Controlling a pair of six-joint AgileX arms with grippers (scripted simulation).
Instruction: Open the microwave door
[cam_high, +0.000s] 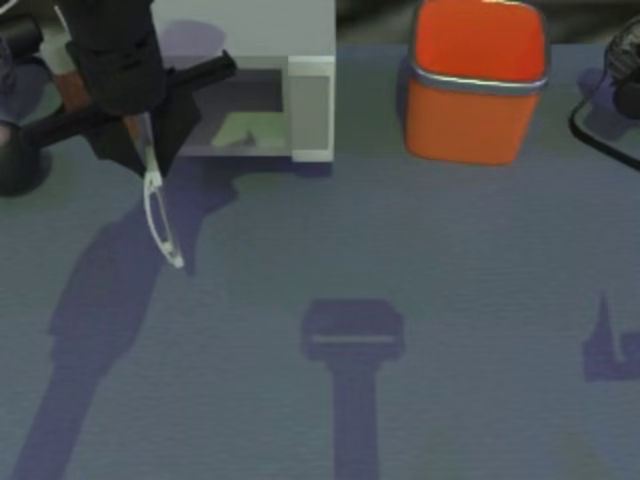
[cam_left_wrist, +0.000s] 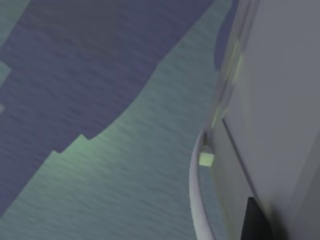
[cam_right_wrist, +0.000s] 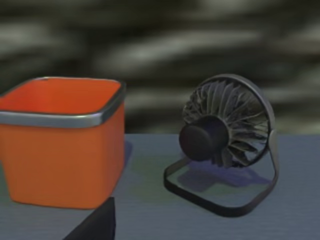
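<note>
Our left tool, fingers' state indiscernible, sits at the door, swung wide from the microwave behind it; opening nearly done.

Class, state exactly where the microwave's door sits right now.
In the top view the door stands swung open at the table's left, angling out from the microwave toward the front, just below the left gripper.
</note>
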